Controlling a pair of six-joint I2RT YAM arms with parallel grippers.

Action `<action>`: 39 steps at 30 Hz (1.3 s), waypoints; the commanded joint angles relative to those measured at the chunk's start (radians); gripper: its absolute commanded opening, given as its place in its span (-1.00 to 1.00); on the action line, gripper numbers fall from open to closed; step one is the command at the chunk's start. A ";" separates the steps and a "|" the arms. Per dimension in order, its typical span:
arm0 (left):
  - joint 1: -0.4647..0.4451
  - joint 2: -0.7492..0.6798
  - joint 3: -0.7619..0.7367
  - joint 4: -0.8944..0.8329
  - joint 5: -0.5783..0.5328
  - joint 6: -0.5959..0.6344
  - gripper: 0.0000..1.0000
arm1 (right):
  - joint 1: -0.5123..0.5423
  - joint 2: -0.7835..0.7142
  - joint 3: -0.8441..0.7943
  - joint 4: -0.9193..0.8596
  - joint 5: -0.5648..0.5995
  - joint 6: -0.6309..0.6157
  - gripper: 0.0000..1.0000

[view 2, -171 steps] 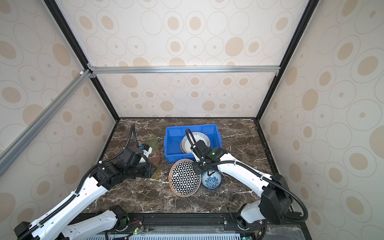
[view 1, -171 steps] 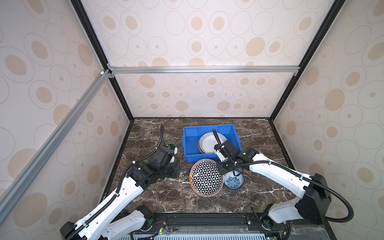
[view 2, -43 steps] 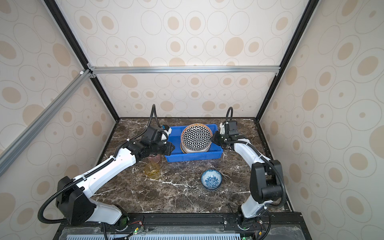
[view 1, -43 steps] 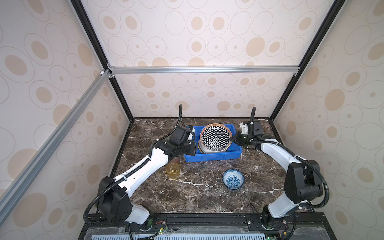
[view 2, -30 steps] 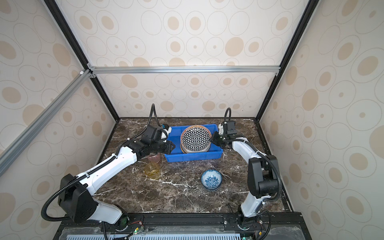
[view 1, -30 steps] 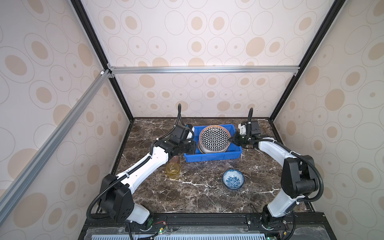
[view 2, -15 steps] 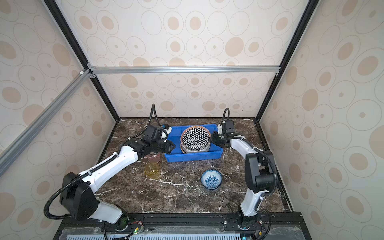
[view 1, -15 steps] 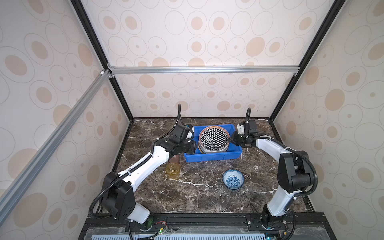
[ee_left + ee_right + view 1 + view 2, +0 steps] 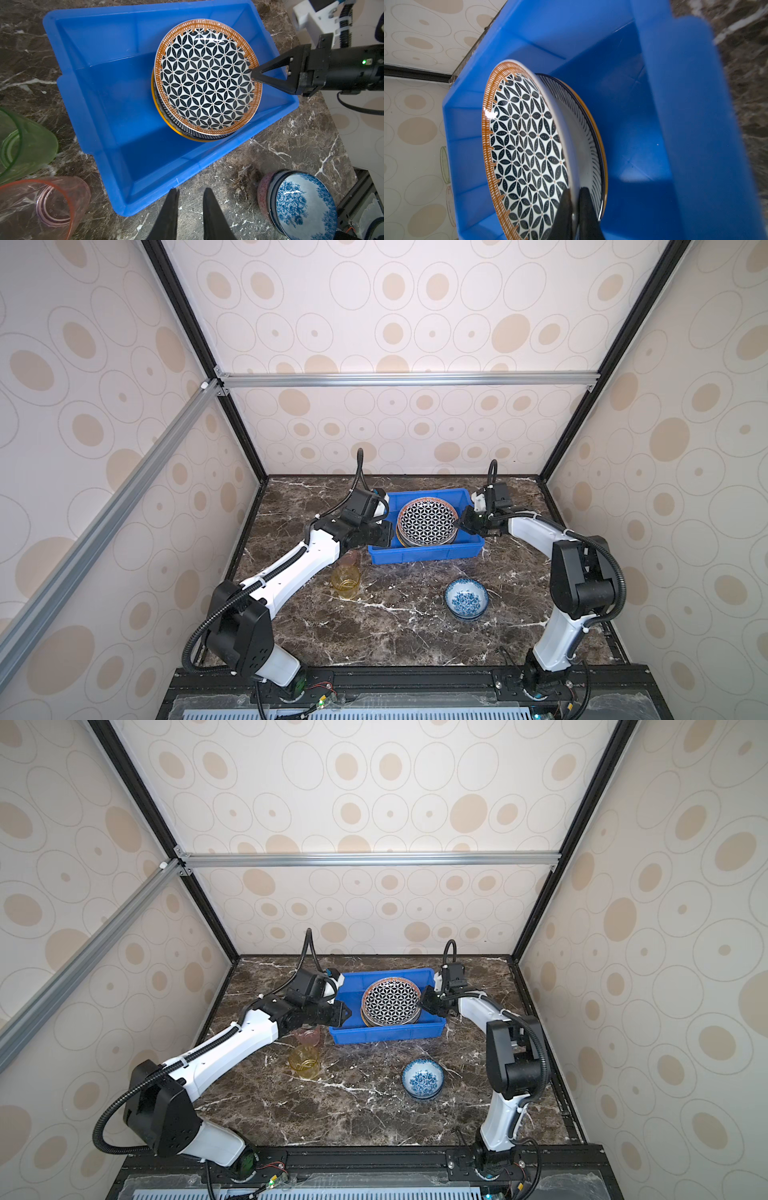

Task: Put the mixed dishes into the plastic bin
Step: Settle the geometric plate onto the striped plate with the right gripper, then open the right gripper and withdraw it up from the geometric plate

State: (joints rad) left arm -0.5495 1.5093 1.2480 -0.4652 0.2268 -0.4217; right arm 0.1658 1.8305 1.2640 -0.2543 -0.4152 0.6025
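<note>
The blue plastic bin (image 9: pixel 424 554) (image 9: pixel 386 1034) stands at the back of the marble table. My right gripper (image 9: pixel 459 524) (image 9: pixel 575 193) is shut on the rim of the black-white geometric plate (image 9: pixel 428 520) (image 9: pixel 207 76). The plate sits inside the bin on a blue-striped plate (image 9: pixel 583 133), its gripped edge slightly raised. My left gripper (image 9: pixel 390 531) (image 9: pixel 190 191) hovers by the bin's left front corner, open a little and empty. Outside the bin are a blue-floral bowl (image 9: pixel 466 599) (image 9: pixel 299 205), a yellow cup (image 9: pixel 345 580), a pink cup (image 9: pixel 41 205) and a green cup (image 9: pixel 20 143).
The cups cluster just left of the bin, partly under my left arm (image 9: pixel 299 564). The bowl stands in front of the bin toward the right. Patterned enclosure walls (image 9: pixel 124 489) close in the sides and back of the table.
The right gripper has carried the geometric plate from the table into the bin onto the stack. The left arm has moved over to the bin's left side.
</note>
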 commanded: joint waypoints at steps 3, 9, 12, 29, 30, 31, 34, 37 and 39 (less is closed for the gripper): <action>0.007 0.012 0.044 -0.006 0.009 0.017 -0.55 | -0.006 0.004 0.056 0.072 -0.065 0.017 -1.00; 0.006 0.015 0.047 -0.010 0.009 0.017 -0.54 | -0.005 0.015 0.054 0.067 -0.070 0.025 -1.00; 0.007 0.014 0.042 -0.007 0.011 0.018 -0.54 | -0.005 0.018 0.054 0.061 -0.068 0.024 -1.00; 0.006 0.005 0.024 0.002 0.016 0.015 -0.53 | -0.005 0.035 0.065 -0.001 -0.025 0.010 -1.00; 0.006 0.005 0.024 0.003 0.018 0.015 -0.53 | -0.005 0.037 0.069 -0.012 -0.019 0.005 -1.00; 0.007 0.005 0.023 0.003 0.019 0.014 -0.53 | -0.005 0.039 0.073 -0.023 -0.013 0.001 -1.00; 0.006 0.002 0.021 0.003 0.018 0.011 -0.53 | -0.005 0.044 0.078 -0.039 -0.001 -0.009 -1.00; 0.006 -0.004 0.016 0.006 0.018 0.009 -0.53 | -0.005 0.053 0.084 -0.047 0.001 -0.008 -0.97; 0.006 -0.010 0.011 0.009 0.019 0.005 -0.53 | -0.005 0.062 0.088 -0.053 -0.001 -0.008 -0.95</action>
State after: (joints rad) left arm -0.5495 1.5158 1.2510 -0.4648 0.2409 -0.4225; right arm 0.1642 1.8820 1.3075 -0.3317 -0.3927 0.5884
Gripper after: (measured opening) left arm 0.236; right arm 0.067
